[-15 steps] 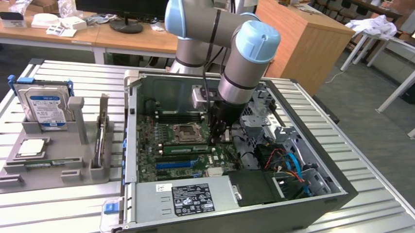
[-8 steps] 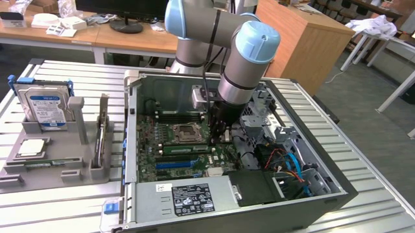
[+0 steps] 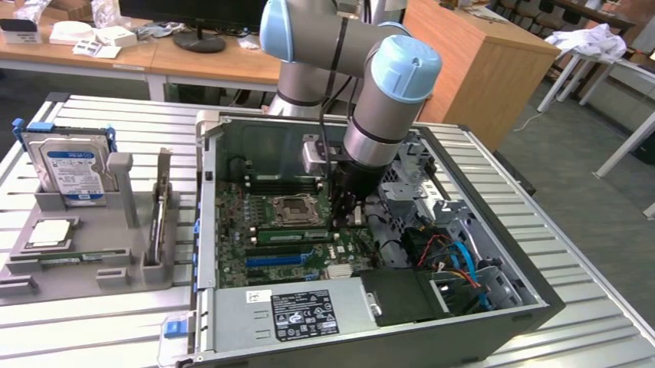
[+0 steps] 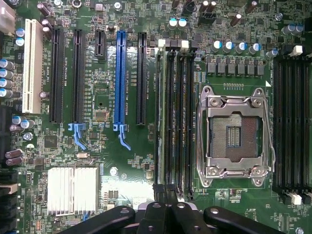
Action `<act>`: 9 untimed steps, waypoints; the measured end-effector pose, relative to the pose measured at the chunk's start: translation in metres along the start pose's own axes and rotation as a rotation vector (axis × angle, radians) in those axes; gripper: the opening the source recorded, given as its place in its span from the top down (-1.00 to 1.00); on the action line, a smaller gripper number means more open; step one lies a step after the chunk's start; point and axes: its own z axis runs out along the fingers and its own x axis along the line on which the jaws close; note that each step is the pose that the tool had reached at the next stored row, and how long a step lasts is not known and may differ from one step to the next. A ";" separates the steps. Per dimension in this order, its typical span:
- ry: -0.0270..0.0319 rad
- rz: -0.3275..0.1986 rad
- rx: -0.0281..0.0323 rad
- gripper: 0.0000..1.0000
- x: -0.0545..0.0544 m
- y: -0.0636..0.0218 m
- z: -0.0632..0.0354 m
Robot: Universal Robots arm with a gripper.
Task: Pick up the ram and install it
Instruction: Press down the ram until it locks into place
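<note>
Well along, by the look of it. Thin green circuit-board ram stick [image 4: 161, 122] on edge in the outermost of the long black memory slots [image 4: 181, 122], on the side towards the blue expansion slot [image 4: 120, 78], between that slot and the square silver processor socket [image 4: 234, 134] on the green motherboard [image 4: 105, 161]. Black two-fingered gripper [image 4: 163, 208] clenched tight, fingertips together directly over one end of the stick, grasping nothing visible. In the exterior view, down inside the open grey computer case [image 3: 517, 307], near the middle of the board.

Picking up apparently done. Placing in the slot done too, as far as can be judged. Left to settle: full seating.

Hard to make out: any contact between fingertips and the stick's top edge, the near end of the stick being hidden under the fingers. White latches at the slot ends too small to read as locked or not. Chips on the stick unseen, edge-on. At the exterior view's left, a grey holder tray [image 3: 123, 268] with a blue-labelled hard drive [image 3: 74, 170].
</note>
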 end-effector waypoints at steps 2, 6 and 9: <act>-0.0003 0.000 0.0001 0.79 0.000 0.0000 0.0001; -0.0002 0.000 0.0001 0.79 0.000 -0.0001 0.0013; -0.0002 0.000 0.0000 0.79 0.000 0.0000 0.0013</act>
